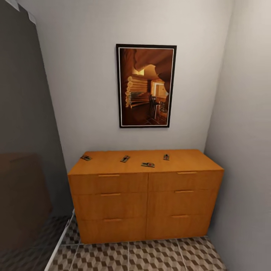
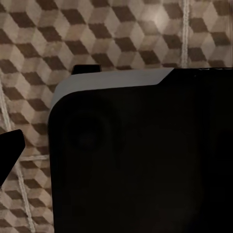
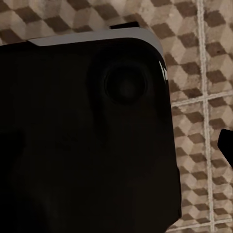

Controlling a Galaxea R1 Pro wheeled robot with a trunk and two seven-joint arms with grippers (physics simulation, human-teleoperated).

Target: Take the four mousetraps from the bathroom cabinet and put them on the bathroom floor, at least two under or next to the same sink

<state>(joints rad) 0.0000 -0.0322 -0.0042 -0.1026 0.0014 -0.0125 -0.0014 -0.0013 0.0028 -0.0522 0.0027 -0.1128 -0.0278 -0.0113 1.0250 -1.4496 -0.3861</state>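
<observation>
Orange cabinet top: four mousetraps, long axes differently angled; gripper states indiscernible

No text, label, brand, number or sign can be read anywhere: the framed picture on the wall bears no writing, and the cabinet drawer fronts are plain.

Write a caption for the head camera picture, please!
Four mousetraps lie on top of the orange cabinet, under a framed picture.
</observation>
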